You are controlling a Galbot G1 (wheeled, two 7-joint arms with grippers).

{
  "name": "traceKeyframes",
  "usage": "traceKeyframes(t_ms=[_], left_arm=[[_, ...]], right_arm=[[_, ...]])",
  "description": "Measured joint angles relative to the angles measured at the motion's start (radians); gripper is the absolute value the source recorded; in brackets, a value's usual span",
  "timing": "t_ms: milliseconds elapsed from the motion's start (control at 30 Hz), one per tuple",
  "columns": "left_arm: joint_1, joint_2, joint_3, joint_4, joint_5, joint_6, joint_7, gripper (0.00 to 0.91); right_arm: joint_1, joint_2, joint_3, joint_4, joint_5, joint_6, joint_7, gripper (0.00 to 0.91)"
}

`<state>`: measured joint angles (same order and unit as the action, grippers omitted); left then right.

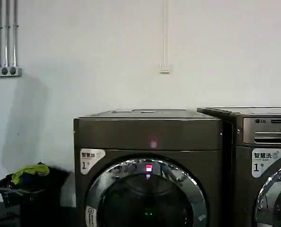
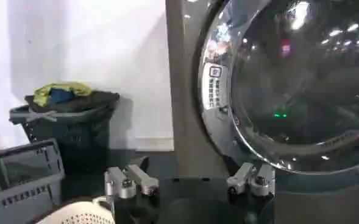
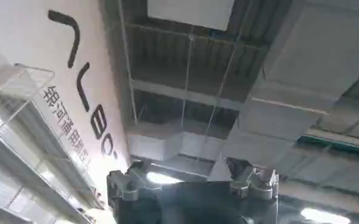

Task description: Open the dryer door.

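Before the closed dryer door (image 2: 301,91), left gripper (image 2: 191,181) levels, jaws spread — right gripper (image 3: 191,178) points ceilingward, jaws spread.

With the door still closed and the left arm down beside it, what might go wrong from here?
1. The left end effector, open, sits low by the wide chrome ring of the round dryer door; its fingers may slip on the curved metal.
2. The black laundry basket stands beside the dark bronze-grey dryer and could hamper the arm.
3. The right end effector points at the ceiling, unable to assist.

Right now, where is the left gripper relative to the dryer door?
In the left wrist view, the left gripper hangs open, low in front of the dryer door, near its chrome ring's lower edge, with the laundry basket off beside the dryer.
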<state>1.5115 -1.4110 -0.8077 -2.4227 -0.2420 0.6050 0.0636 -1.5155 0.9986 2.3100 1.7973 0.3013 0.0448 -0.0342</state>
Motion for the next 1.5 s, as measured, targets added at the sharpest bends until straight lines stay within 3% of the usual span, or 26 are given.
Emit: traceKeyframes(t_ms=[100,300,433,633,867,1167,1500], left_arm=[[0.004,0.0,-0.002,-0.004,0.0,0.0,0.003,0.907],[0.011,0.006,-0.004,-0.01,-0.005,-0.004,0.005,0.907],[0.011,0.007,-0.007,-0.01,-0.006,-0.007,0.005,0.907],[0.021,0.007,-0.015,-0.009,-0.011,-0.027,0.006,0.907],[0.025,-0.006,-0.027,-0.016,-0.028,-0.018,0.011,0.907],[0.025,-0.013,-0.027,-0.014,-0.033,-0.023,0.013,0.907],[0.034,-0.026,-0.033,-0.015,-0.033,-0.041,0.001,0.907]], right_arm=[[-0.02,0.013,-0.051,0.018,0.078,0.05,-0.012,0.907],[-0.02,0.0,-0.184,0.084,0.213,0.094,-0.036,0.907],[-0.003,-0.009,-0.292,0.132,0.269,0.14,-0.065,0.907],[0.02,-0.006,-0.463,0.201,0.29,0.214,-0.102,0.907],[0.041,-0.016,-0.655,0.263,0.31,0.243,-0.109,0.907],[0.06,-0.046,-0.89,0.316,0.354,0.335,-0.182,0.907],[0.062,-0.081,-1.117,0.367,0.392,0.358,-0.247,0.907]])
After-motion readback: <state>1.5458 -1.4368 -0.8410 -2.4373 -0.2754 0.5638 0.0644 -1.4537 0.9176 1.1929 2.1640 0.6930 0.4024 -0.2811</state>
